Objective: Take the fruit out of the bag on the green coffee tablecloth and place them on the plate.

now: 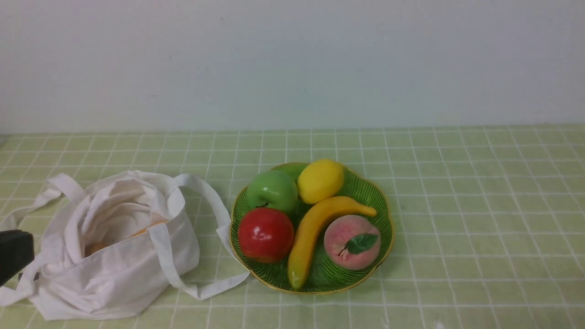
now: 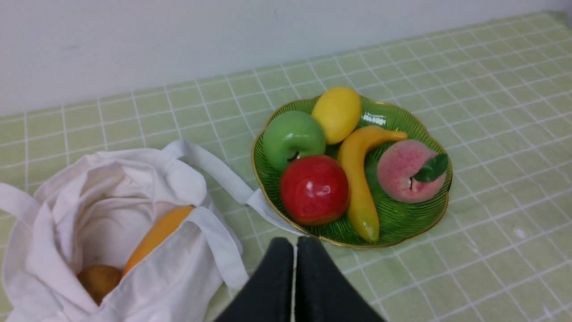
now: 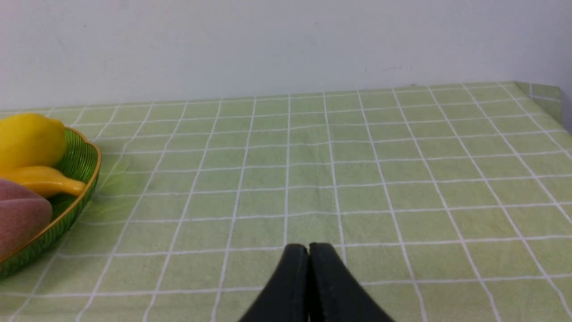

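Observation:
The white bag [image 1: 114,256] lies open on the green tablecloth [image 1: 457,205] at the left. Inside it the left wrist view shows an orange fruit [image 2: 156,235] and a brownish fruit [image 2: 98,279]. The green plate [image 1: 384,246] stands to its right, holding a yellow lemon [image 1: 320,180], a green apple [image 1: 272,191], a red apple [image 1: 265,234], a banana [image 1: 315,228] and a peach [image 1: 352,242]. My left gripper [image 2: 295,243] is shut and empty, above the cloth at the far left. My right gripper [image 3: 308,248] is shut and empty, over bare cloth right of the plate [image 3: 80,179].
A pale wall [image 1: 292,64] stands behind the table. One bag strap [image 1: 215,256] lies against the plate's left rim. The cloth's far right corner [image 3: 536,94] shows in the right wrist view.

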{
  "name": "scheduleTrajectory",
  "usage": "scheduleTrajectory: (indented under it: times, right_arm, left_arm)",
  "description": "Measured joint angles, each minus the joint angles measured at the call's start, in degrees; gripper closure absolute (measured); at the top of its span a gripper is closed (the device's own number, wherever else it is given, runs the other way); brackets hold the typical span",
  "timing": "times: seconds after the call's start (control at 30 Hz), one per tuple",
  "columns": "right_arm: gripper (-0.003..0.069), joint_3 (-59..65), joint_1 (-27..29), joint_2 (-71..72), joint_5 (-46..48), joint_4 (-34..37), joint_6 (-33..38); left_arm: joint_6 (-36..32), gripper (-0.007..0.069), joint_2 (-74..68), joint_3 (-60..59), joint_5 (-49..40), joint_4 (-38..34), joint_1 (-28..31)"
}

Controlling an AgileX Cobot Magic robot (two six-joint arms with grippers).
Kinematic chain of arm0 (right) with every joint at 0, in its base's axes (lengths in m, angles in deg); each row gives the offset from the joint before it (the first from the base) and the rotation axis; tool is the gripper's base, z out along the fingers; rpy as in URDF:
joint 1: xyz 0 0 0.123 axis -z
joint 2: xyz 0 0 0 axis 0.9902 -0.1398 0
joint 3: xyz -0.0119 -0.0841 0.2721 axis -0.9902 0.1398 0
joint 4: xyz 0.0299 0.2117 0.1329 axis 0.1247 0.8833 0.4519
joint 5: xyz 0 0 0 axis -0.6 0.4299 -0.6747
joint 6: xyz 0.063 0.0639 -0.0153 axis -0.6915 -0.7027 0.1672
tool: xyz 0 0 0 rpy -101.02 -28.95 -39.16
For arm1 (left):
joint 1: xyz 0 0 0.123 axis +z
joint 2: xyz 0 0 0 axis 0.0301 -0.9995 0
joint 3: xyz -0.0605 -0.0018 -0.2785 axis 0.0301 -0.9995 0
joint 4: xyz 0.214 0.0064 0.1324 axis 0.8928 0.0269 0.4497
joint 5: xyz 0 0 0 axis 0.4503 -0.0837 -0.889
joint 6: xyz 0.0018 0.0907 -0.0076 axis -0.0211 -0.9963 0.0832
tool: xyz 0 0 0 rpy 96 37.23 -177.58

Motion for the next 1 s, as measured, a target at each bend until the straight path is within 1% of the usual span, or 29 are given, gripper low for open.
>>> scheduleTrajectory:
  times: [0.17, 0.77, 0.83, 0.87, 0.9, 0.93, 1.0]
  right_arm:
    - [0.0669, 0.0, 0.0, 0.0, 0.0, 0.0, 0.0]
    - [0.0669, 0.0, 0.0, 0.0, 0.0, 0.0, 0.0]
    - [0.0669, 0.0, 0.0, 0.0, 0.0, 0.0, 0.0]
    - [0.0669, 0.0, 0.0, 0.0, 0.0, 0.0, 0.0]
    - [0.0669, 0.0, 0.0, 0.0, 0.0, 0.0, 0.0]
    - [0.0669, 0.0, 0.0, 0.0, 0.0, 0.0, 0.0]
    - [0.0669, 0.0, 0.0, 0.0, 0.0, 0.0, 0.0]
  left_arm:
    - [0.02, 0.0632, 3.17, 0.0, 0.25, -1.15, 0.0]
    - [-0.68, 0.0632, 4.56, 0.0, 0.2, -1.02, 0.0]
    - [-1.16, 0.0632, 7.16, -1.25, 0.86, -0.75, 1.01]
    - [-1.74, 0.0632, 8.65, -2.45, 1.53, -0.68, 2.14]
    - [-2.65, 0.0632, 11.21, -4.91, 2.63, -0.76, 4.43]
    - [-3.02, 0.0632, 11.63, -5.34, 3.08, -0.76, 4.82]
    - [-6.24, 0.0632, 16.97, -11.82, 6.64, -2.04, 10.07]
